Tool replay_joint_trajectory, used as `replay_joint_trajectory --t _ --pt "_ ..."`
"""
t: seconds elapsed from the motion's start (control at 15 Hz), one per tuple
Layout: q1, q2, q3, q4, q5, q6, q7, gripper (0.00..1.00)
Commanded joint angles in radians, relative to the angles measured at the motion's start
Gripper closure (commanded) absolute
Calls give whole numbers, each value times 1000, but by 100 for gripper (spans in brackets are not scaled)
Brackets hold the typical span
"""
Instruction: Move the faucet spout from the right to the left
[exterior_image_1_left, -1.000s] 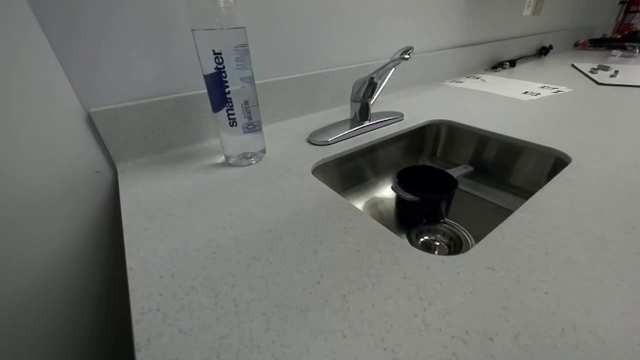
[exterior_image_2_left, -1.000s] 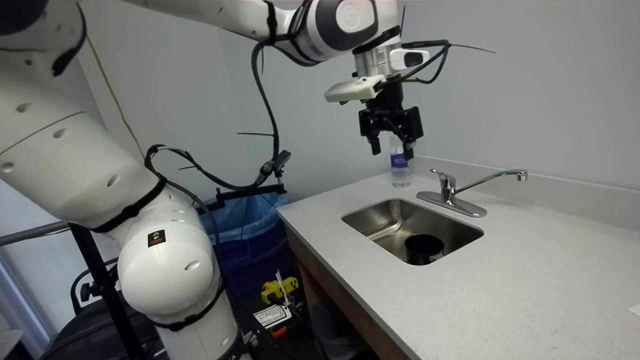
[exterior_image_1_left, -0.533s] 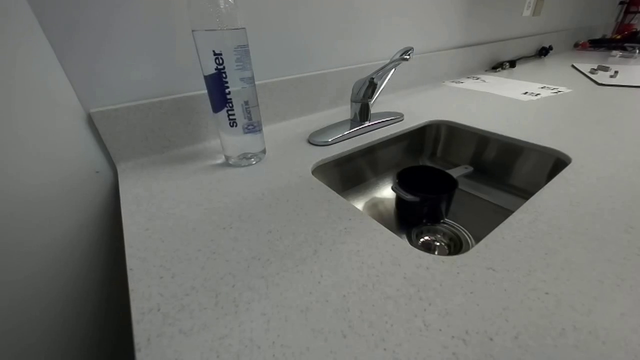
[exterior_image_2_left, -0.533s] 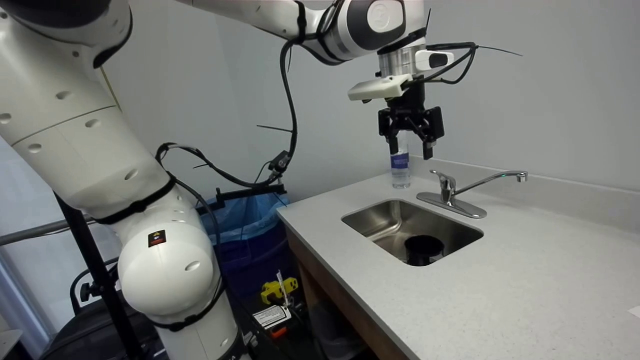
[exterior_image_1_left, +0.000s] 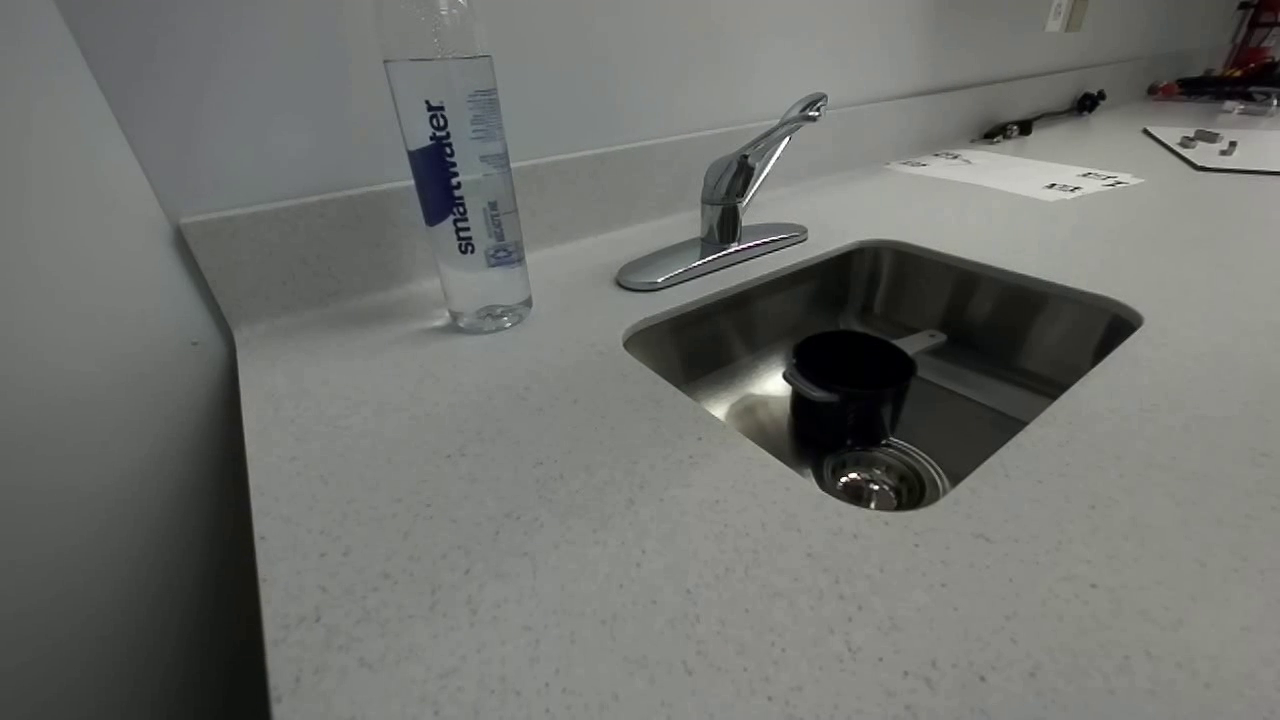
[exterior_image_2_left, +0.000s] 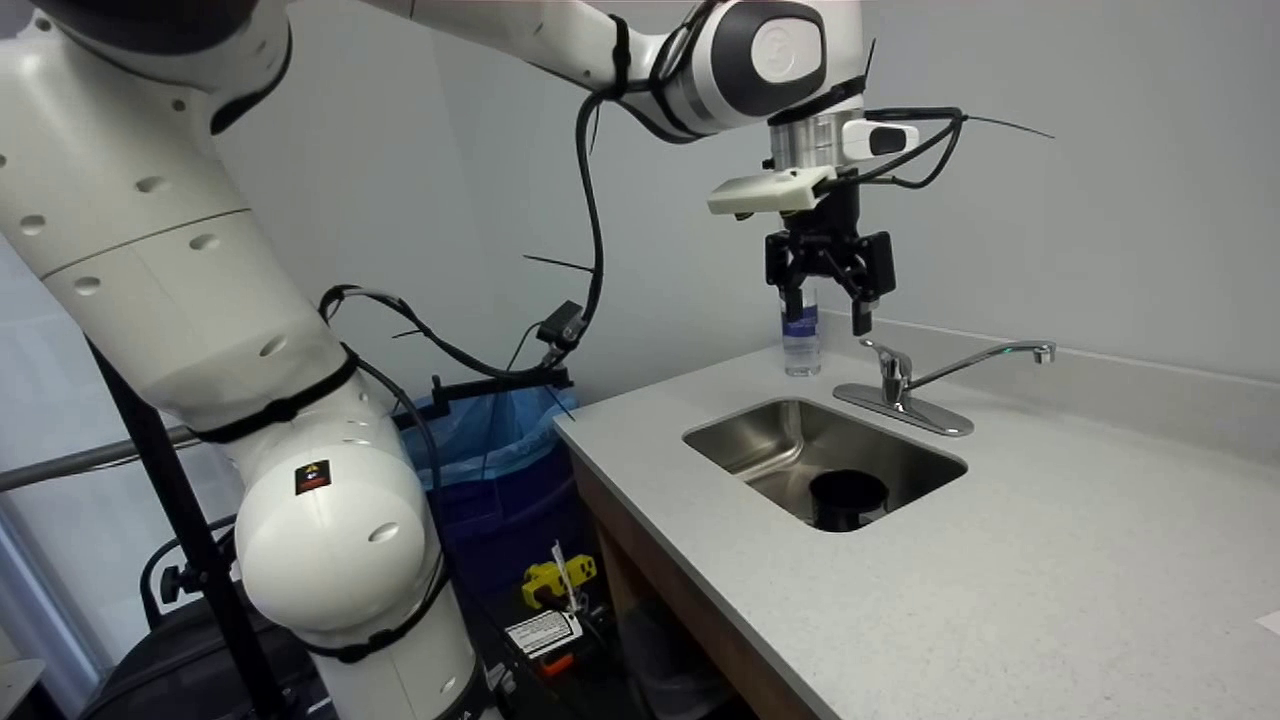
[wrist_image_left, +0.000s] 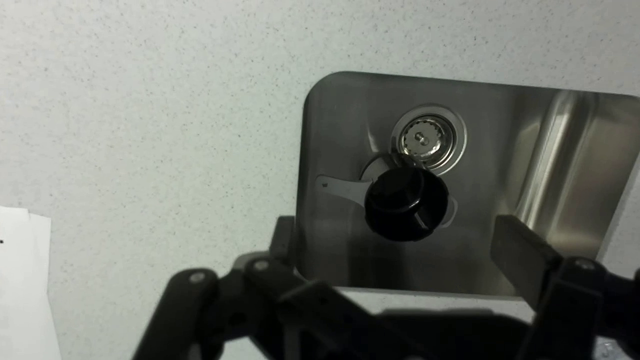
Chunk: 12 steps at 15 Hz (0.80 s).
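Observation:
The faucet spout (exterior_image_2_left: 1005, 349) is a slim chrome tube reaching right from the faucet body, its downturned tip near the backsplash. In an exterior view the spout (exterior_image_1_left: 810, 107) points away from that camera, partly hidden behind the body. The lever handle (exterior_image_2_left: 878, 350) tilts up to the left; the oval base plate (exterior_image_2_left: 938, 416) sits behind the sink. My gripper (exterior_image_2_left: 828, 320) points down, open and empty, in the air left of the handle and apart from the faucet. In the wrist view the gripper's fingers (wrist_image_left: 396, 223) are wide apart; the faucet does not show there.
The sink (exterior_image_2_left: 740, 430) holds a black pot (wrist_image_left: 406, 205) near the drain (wrist_image_left: 425, 140). A tall water bottle (exterior_image_1_left: 465, 200) stands by the backsplash left of the faucet, behind my gripper in an exterior view (exterior_image_2_left: 801, 345). White paper (exterior_image_1_left: 1015, 175) lies on the counter.
My gripper has moved right in the exterior view toward the faucet, then slightly down. It stays open. The faucet spout, bottle and pot have not moved.

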Motion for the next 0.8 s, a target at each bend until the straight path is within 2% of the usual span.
replay_joint_trajectory --t 0.0,0.4,0.73 --pt "-26 122 -8 101 26 17 -32 0" --pt "-52 319 -10 263 39 123 -111 0" --pt "-59 474 5 429 -1 190 -132 0"
